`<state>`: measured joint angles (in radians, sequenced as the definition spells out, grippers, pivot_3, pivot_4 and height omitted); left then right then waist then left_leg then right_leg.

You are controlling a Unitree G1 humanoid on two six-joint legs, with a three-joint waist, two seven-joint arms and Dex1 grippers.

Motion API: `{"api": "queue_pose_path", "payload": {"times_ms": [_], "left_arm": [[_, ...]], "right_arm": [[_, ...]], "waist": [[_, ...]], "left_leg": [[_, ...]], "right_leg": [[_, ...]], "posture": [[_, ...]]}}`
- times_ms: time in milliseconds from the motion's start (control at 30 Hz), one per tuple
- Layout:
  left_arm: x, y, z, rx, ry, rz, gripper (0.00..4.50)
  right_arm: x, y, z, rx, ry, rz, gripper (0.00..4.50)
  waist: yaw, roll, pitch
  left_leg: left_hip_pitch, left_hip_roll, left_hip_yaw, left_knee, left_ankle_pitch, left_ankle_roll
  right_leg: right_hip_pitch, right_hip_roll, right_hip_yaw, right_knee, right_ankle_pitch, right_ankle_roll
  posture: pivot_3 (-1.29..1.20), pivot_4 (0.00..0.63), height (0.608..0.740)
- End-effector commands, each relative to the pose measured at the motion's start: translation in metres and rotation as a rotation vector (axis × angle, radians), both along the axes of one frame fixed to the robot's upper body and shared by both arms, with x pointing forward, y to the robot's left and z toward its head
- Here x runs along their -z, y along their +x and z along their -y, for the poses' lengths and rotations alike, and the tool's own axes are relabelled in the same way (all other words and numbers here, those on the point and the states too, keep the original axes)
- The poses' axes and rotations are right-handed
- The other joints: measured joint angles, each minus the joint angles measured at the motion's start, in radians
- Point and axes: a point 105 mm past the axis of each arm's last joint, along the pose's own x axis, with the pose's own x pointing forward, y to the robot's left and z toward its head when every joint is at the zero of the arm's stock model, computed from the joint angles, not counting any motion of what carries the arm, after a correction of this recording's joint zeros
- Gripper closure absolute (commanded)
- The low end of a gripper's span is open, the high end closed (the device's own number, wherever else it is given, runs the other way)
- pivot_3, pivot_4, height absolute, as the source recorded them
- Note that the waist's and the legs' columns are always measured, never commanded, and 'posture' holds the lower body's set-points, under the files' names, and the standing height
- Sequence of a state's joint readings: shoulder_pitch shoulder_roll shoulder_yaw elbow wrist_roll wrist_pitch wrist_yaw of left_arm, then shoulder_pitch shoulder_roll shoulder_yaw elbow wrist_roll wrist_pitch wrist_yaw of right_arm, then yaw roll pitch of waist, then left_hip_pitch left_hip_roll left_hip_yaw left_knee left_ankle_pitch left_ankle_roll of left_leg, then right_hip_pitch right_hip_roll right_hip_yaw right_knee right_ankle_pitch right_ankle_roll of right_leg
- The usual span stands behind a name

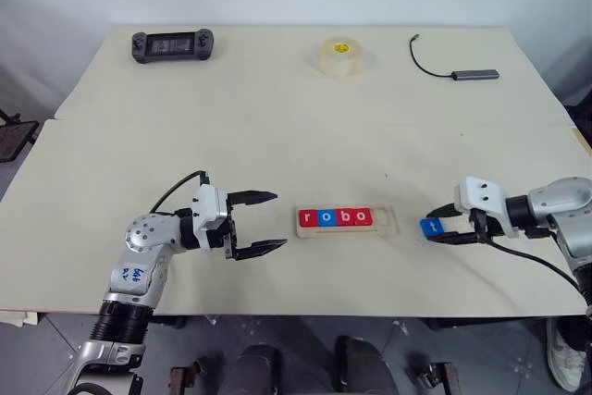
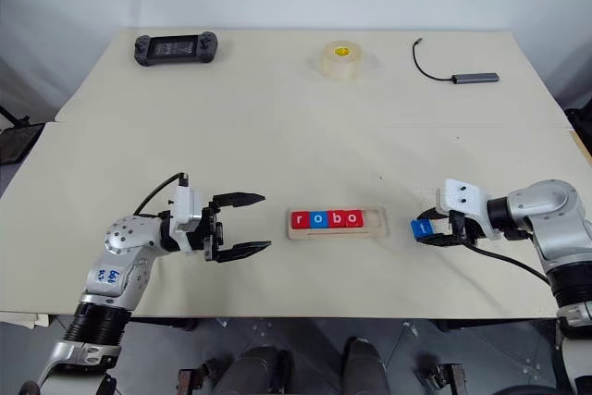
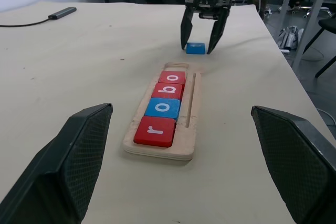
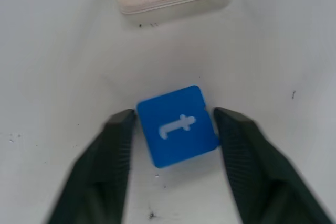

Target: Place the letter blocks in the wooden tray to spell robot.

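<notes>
The blue t block (image 4: 178, 125) lies flat on the table (image 1: 277, 117), just right of the wooden tray (image 1: 388, 220), whose long axis runs left to right. Four blocks (image 1: 336, 217) already spell "robo" there, leaving its right end free. The right gripper (image 4: 176, 124) is the nearer arm: its fingers straddle the t block, partly closed, one finger at its edge and the other a sliver off; a firm grip cannot be told. The left gripper (image 1: 264, 222) hovers wide open and empty, left of the tray.

Silver arms, white wrist housings, black cables, 2 black-fingered tools (image 1: 262, 223) (image 1: 442, 227).
</notes>
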<state>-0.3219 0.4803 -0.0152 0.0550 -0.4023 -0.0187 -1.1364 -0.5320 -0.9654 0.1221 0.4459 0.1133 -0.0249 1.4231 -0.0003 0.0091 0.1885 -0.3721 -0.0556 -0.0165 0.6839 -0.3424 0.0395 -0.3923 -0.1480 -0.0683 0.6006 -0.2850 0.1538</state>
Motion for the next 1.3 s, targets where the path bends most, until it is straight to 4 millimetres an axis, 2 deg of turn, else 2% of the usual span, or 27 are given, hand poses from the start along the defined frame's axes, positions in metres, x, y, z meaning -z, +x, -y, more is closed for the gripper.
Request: {"api": "queue_pose_path", "payload": {"times_ms": [33,167,267,367,533,867,967,1100,1200,1300], "left_arm": [[-0.007,-0.002,-0.003,-0.006,-0.014,0.027,0.0],[-0.007,-0.002,-0.004,-0.008,-0.011,0.028,0.0],[-0.007,-0.003,-0.004,-0.009,-0.01,0.027,0.0],[-0.006,-0.003,-0.002,-0.009,-0.014,0.028,0.0],[-0.005,-0.005,0.0,-0.009,-0.017,0.025,0.0],[-0.005,-0.007,-0.003,-0.024,-0.02,0.029,0.0],[-0.005,-0.008,-0.003,-0.026,-0.02,0.03,0.0],[-0.004,-0.008,-0.003,-0.027,-0.018,0.031,0.0],[-0.004,-0.009,-0.004,-0.03,-0.017,0.03,0.0],[-0.003,-0.01,-0.004,-0.031,-0.016,0.028,0.0]], "right_arm": [[-0.004,0.003,0.002,-0.001,-0.007,0.015,3.04],[-0.018,0.006,-0.002,-0.046,-0.021,0.043,3.04],[-0.037,0.007,-0.025,-0.143,-0.015,0.053,3.04],[-0.043,0.01,-0.051,-0.196,-0.008,0.045,3.04],[-0.04,0.015,-0.069,-0.206,-0.003,0.028,3.04],[-0.025,0.02,-0.073,-0.198,-0.031,-0.015,3.04],[-0.024,0.02,-0.076,-0.188,-0.011,-0.023,1.99],[-0.038,0.022,-0.085,-0.159,0.084,0.002,0.64],[-0.043,0.02,-0.076,-0.129,0.078,0.008,0.64],[-0.043,0.015,-0.058,-0.09,0.051,-0.003,0.64]], "waist": [[0.0,0.0,0.0],[0.0,0.0,0.0],[-0.002,0.001,0.0],[-0.003,0.001,0.0],[0.009,0.001,0.0],[0.013,0.001,0.0],[0.012,0.001,0.0],[0.006,0.001,0.0],[0.006,0.001,0.0],[0.012,0.001,0.0]], "left_leg": [[0.0,0.0,0.0,0.0,0.0,0.0],[0.0,0.0,0.0,0.0,0.0,0.0],[0.0,0.0,0.0,0.0,0.0,0.0],[0.0,0.001,0.0,0.0,0.0,-0.001],[-0.001,0.0,-0.001,0.0,0.0,-0.001],[-0.001,-0.001,-0.001,0.0,-0.001,-0.001],[-0.001,0.0,-0.001,0.0,-0.001,-0.001],[-0.001,0.0,-0.001,0.0,-0.001,-0.001],[-0.001,0.0,-0.001,0.0,-0.001,-0.001],[-0.001,-0.001,-0.001,0.0,-0.001,-0.001]], "right_leg": [[0.0,0.0,0.0,0.0,0.0,0.0],[0.0,0.0,0.0,0.0,0.0,0.0],[-0.001,0.0,0.0,0.0,0.0,0.0],[-0.001,0.001,0.0,0.0,0.0,0.0],[-0.001,-0.001,-0.001,0.0,0.0,0.0],[-0.001,0.0,-0.002,0.0,0.0,0.0],[-0.001,0.0,-0.002,0.0,0.0,0.0],[-0.001,0.0,-0.002,0.0,0.0,0.0],[-0.001,0.0,-0.002,0.0,0.0,0.0],[-0.001,0.0,-0.002,0.0,0.0,0.0]], "posture": [[0.0,0.15,0.74],[0.0,0.15,0.74],[0.0,0.15,0.74],[0.0,0.15,0.74],[0.0,0.15,0.74],[0.0,0.15,0.74],[0.0,0.15,0.74],[0.0,0.15,0.74],[0.0,0.15,0.74],[0.0,0.15,0.74]]}}
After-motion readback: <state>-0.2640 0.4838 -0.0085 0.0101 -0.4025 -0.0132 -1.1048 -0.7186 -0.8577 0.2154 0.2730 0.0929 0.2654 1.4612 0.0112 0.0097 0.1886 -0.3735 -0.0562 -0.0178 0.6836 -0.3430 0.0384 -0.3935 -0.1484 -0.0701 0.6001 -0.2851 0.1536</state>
